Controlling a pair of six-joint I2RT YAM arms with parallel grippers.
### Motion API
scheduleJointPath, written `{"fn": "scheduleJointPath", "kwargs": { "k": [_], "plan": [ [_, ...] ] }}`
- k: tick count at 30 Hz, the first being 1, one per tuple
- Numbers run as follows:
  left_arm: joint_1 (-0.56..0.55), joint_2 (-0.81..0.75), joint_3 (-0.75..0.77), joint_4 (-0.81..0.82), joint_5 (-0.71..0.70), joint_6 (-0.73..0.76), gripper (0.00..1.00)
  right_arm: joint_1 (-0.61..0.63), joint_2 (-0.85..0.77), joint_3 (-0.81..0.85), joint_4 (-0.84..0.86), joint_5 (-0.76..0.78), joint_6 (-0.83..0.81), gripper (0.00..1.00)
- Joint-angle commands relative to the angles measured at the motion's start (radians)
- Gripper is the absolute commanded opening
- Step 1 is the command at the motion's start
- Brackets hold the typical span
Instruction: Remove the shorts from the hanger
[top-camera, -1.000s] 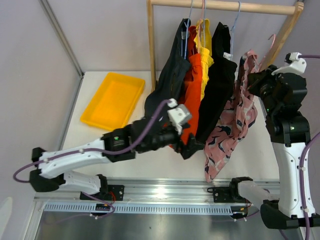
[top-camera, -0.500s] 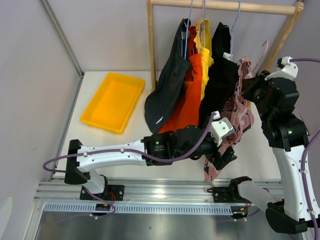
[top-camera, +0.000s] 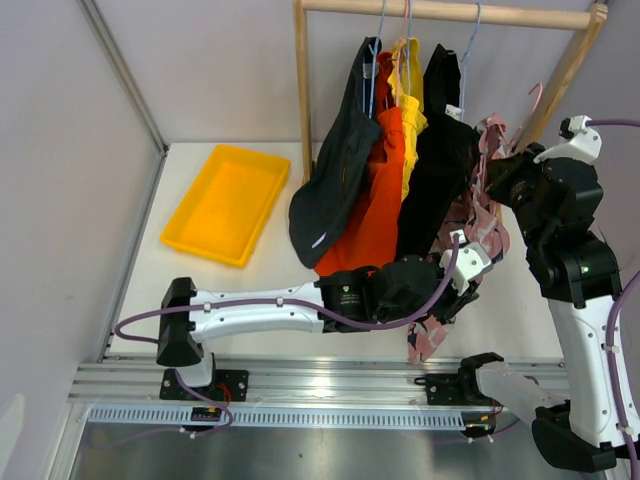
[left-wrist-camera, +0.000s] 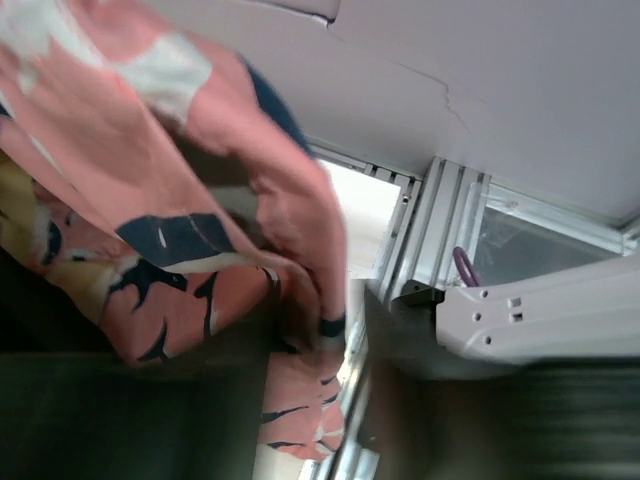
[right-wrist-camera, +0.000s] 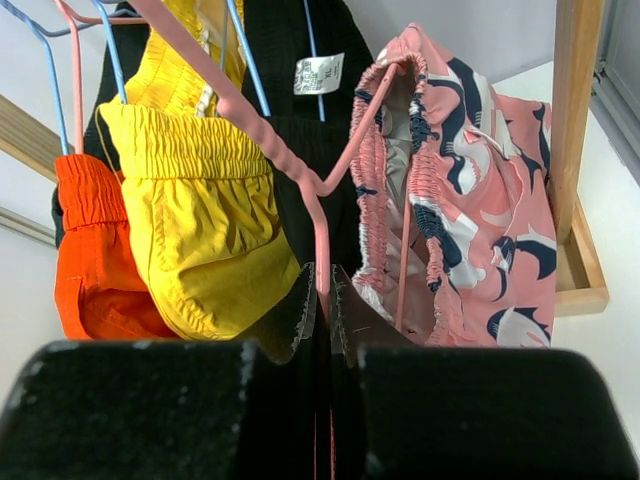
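**Right gripper clamps hanger, left sits in pink cloth**

The right gripper (right-wrist-camera: 322, 292) is closed on the pink hanger (right-wrist-camera: 300, 172). The pink shorts (right-wrist-camera: 470, 200) hang from it just ahead and to its right. The left gripper (top-camera: 447, 300) is among their lower folds, but blur hides whether its jaws grip.

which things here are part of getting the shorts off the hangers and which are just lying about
In the job: pink printed shorts; pink hanger, pinched by the right gripper; left gripper by their lower cloth; black shorts; yellow shorts; orange-red shorts; dark grey shorts.
Lying about: yellow tray; wooden rack.
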Motion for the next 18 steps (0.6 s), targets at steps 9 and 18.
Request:
{"fn": "scheduleJointPath", "kwargs": {
  "k": [9,18],
  "plan": [
    [-0.048,-0.138,-0.11,0.062,-0.133,-0.007,0.0,0.003,-0.016,0.068,0.016,0.03,0.003,0.0],
    [-0.283,-0.27,-0.428,0.136,-0.245,-0.122,0.0,-0.075,0.043,0.126,0.029,0.036,-0.045,0.0]
  ]
}}
